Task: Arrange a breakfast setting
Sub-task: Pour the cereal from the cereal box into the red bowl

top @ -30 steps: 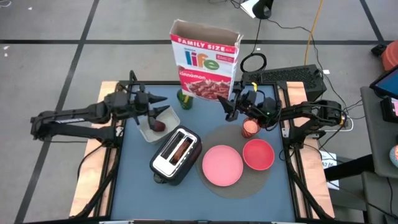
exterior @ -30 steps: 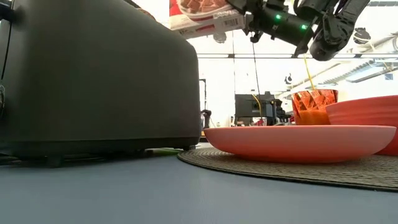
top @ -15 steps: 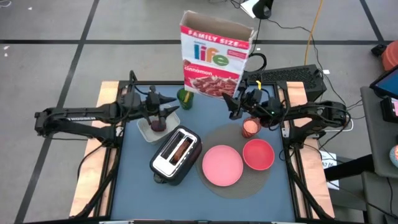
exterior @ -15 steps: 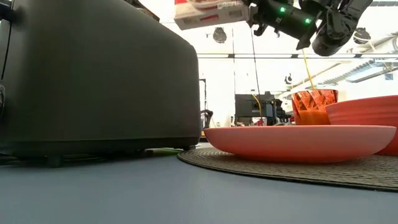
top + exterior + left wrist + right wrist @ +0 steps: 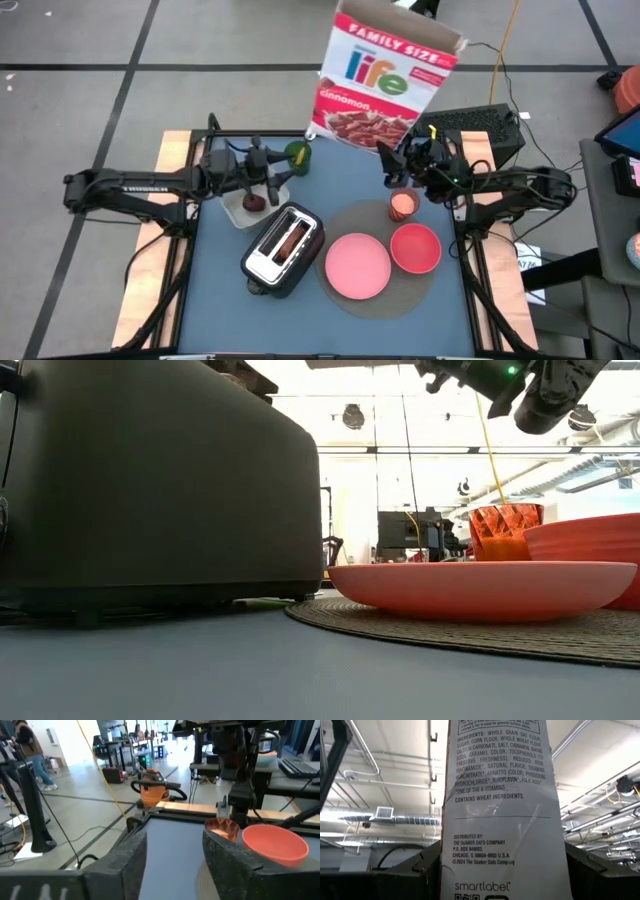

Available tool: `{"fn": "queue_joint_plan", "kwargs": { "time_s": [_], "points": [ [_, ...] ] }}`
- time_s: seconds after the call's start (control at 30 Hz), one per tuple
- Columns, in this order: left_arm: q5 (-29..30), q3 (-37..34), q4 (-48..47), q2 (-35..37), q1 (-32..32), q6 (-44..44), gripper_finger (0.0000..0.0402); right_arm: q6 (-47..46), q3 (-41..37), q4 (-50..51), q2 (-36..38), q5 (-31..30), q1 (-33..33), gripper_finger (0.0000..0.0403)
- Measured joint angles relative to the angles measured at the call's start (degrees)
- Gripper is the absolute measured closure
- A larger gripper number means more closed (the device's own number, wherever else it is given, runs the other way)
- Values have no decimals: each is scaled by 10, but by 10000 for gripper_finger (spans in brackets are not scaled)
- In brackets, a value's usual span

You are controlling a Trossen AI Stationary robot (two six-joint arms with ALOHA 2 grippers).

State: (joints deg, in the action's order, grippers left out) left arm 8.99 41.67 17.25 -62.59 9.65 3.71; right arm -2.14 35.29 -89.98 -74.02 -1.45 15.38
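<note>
Two end effectors | right (image 5: 392, 160) clamps cereal box (image 5: 385, 80) above cup (image 5: 403, 205) | left (image 5: 268, 180) apart over fruit (image 5: 254, 201)

We see even, bright overhead light; bright windows wash out the low view's background, leaving the near toaster (image 5: 160, 485) dark.

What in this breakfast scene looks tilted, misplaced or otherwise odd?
The red-and-white cardboard cereal box is held in the air by the right gripper, tilted with its open top leaning away, above the small pink cup. The round browned bread sits in the silver-and-black toaster.
</note>
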Motion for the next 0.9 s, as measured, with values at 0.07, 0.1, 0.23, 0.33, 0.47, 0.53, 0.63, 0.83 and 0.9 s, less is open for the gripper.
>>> {"fn": "queue_joint_plan", "kwargs": {
  "time_s": [0.07,0.1,0.23,0.33,0.47,0.53,0.63,0.83,0.9],
  "points": [
    [0,0,7,-6,0,-3,171,0,0,0,8,0,0,145],
    [0,0,16,-11,0,-5,160,0,0,1,12,0,0,145],
    [0,0,41,-28,0,-14,109,0,0,1,22,0,0,145],
    [0,0,65,-43,0,-22,74,0,0,1,25,0,0,145],
    [1,0,101,-64,0,-26,46,0,0,1,26,0,0,145],
    [1,0,115,-73,0,-26,42,0,0,1,26,0,0,145],
    [1,0,143,-86,0,-25,41,0,0,2,26,0,0,145],
    [1,0,146,-87,0,-29,41,-1,0,2,26,0,0,145],
    [0,0,152,-87,0,-50,41,-1,0,2,26,0,0,145]
  ]
}}
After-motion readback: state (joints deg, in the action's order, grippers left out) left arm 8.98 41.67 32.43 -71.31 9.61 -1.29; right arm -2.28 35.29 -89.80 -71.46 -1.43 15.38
